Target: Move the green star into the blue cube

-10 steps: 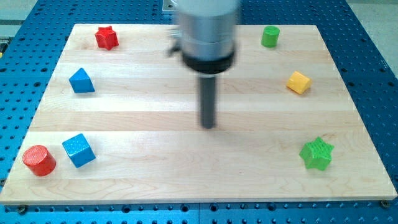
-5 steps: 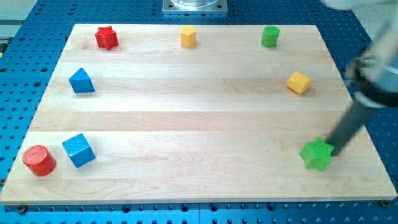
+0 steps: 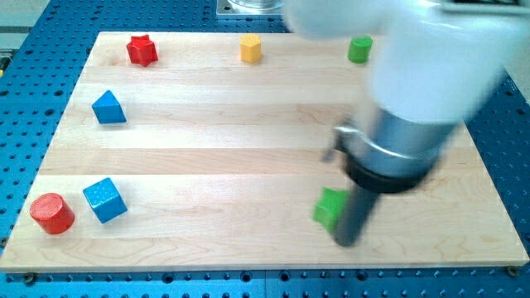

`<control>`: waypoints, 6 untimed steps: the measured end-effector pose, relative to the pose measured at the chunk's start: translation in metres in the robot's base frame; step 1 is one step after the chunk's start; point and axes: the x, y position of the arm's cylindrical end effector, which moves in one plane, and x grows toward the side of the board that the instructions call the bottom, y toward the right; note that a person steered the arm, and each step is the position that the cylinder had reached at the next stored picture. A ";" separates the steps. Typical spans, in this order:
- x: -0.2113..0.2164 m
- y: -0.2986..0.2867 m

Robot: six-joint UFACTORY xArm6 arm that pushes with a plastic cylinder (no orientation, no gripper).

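Observation:
The green star (image 3: pixel 329 207) lies near the view's bottom, right of centre, blurred and partly hidden by the rod. My tip (image 3: pixel 346 242) is at the star's right side, touching or almost touching it. The blue cube (image 3: pixel 105 199) sits far to the view's left near the bottom edge, well apart from the star.
A red cylinder (image 3: pixel 52 213) stands just left of the blue cube. A blue triangular block (image 3: pixel 108 108) is at the left, a red star (image 3: pixel 142 50) at top left, a yellow block (image 3: pixel 250 48) at top centre, a green cylinder (image 3: pixel 358 49) at top right. The arm hides the board's right side.
The tip swung from the board's middle to the green star's right side, then pushed the star leftward by about a hundred pixels. The arm now covers the yellow cube at the right.

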 end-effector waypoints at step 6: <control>-0.016 -0.088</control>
